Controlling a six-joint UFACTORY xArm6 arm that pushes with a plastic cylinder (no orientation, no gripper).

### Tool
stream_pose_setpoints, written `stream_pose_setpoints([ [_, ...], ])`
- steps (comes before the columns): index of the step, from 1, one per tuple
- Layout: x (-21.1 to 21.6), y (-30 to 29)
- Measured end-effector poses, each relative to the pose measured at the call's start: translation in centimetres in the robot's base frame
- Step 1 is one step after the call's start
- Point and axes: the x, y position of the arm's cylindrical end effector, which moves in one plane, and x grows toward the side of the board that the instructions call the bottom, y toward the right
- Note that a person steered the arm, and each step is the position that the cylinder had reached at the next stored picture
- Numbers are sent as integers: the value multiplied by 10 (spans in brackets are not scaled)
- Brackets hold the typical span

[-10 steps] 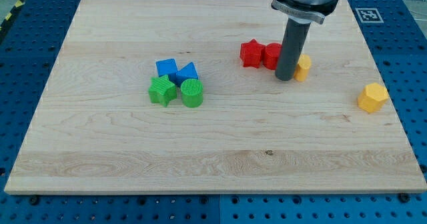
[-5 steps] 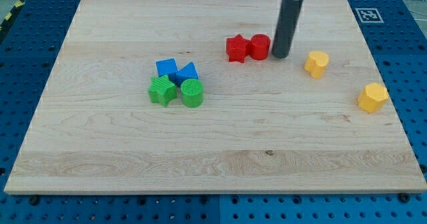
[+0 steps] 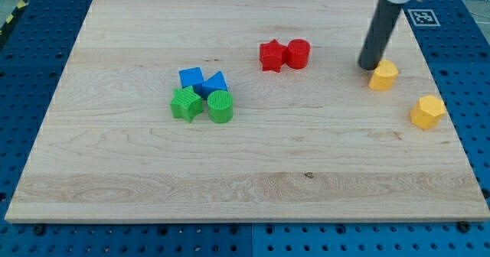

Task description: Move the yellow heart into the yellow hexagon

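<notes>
Here, my tip point(image 3: 370, 66) rests on the wooden board point(image 3: 230, 180) near the view's top right; it is a plain rod end with no jaws to open or close, and it grips nothing. It sits just at the upper-left edge of the yellow heart point(image 3: 383, 76), apparently touching it. The yellow hexagon point(image 3: 427, 112) lies near, toward the view's lower right of the heart, apart from it. To the view's left of my tip, a red cylinder point(image 3: 298, 53) and a red star point(image 3: 271, 56) sit side by side, touching. Farther left, a blue cube point(image 3: 191, 78), a blue triangle point(image 3: 216, 83), a green star point(image 3: 185, 104) and a green cylinder point(image 3: 220, 107) huddle together.
</notes>
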Motion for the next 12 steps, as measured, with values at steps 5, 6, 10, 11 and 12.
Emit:
stream_pose_setpoints([
  [5,26,35],
  [6,28,22],
  [10,42,22],
  [11,42,22],
  [12,41,23],
])
